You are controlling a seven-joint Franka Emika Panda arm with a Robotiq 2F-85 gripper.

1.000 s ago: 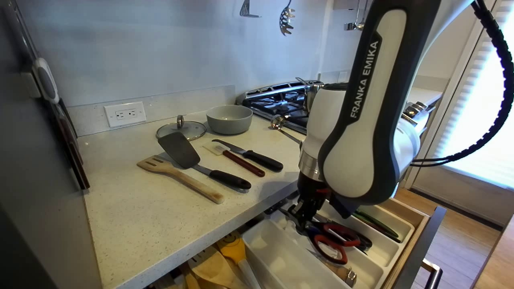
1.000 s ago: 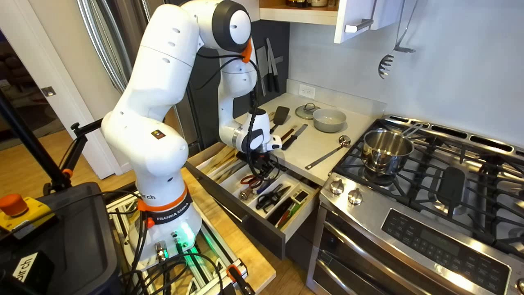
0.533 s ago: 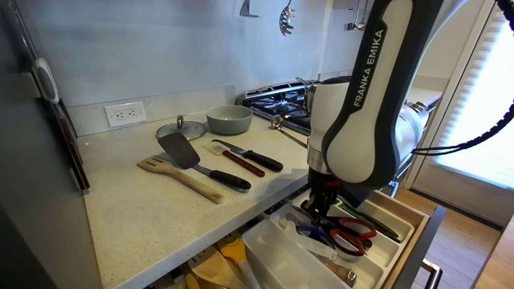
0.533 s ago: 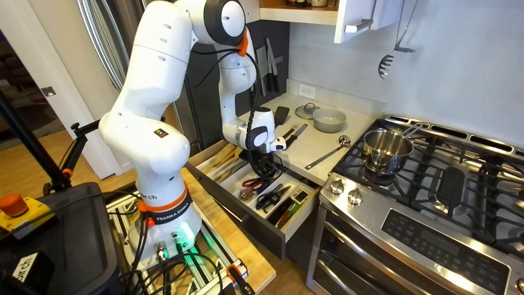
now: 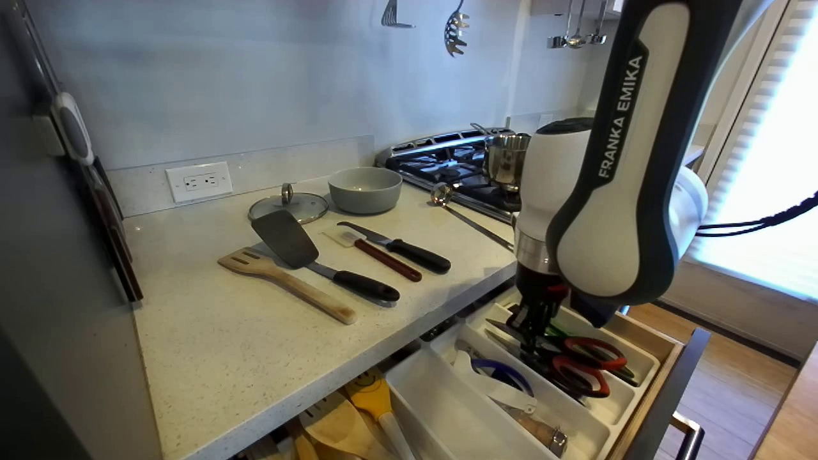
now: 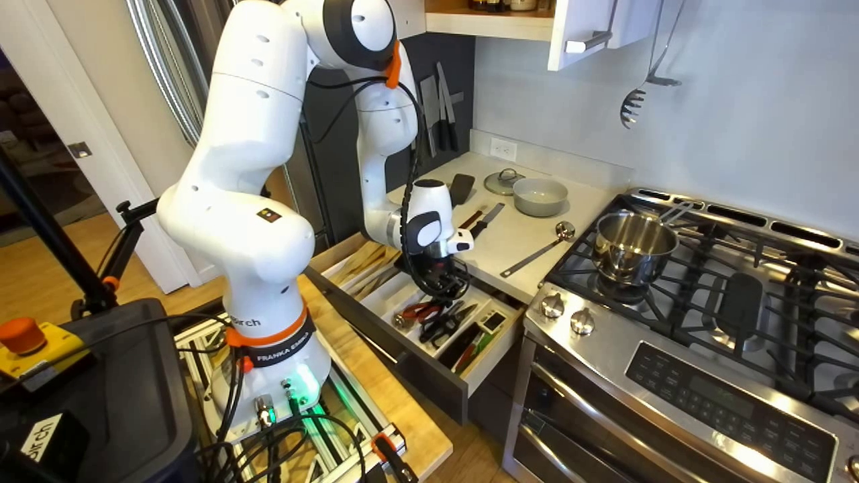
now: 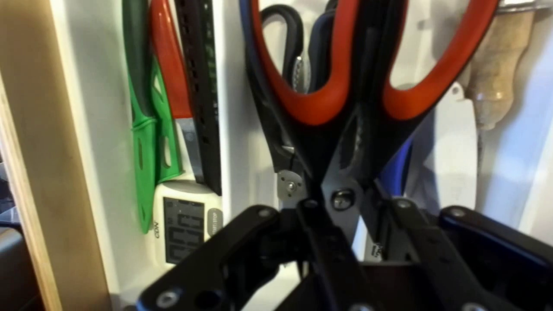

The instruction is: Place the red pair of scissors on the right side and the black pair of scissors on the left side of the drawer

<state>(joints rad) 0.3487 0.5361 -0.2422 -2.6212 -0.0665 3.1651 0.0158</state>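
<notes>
Drawer (image 6: 439, 386): red pair of scissors (image 7: 317, 110) in transit, partly above black pair of scissors (image 6: 439, 327)

Tool (image 7: 344, 202) clamped on the red pair near its pivot. Over the last second, the red pair has crossed from the side of the black pair where the wood-handled utensil (image 5: 538, 429) lies to partly above it; whether the two touch cannot be determined. Judgement: travel agrees with right-hand placement, towards the timer (image 7: 183, 224) beyond the black pair. Release outstanding; the black pair, lying in the drawer, likely awaits its move left.
</notes>
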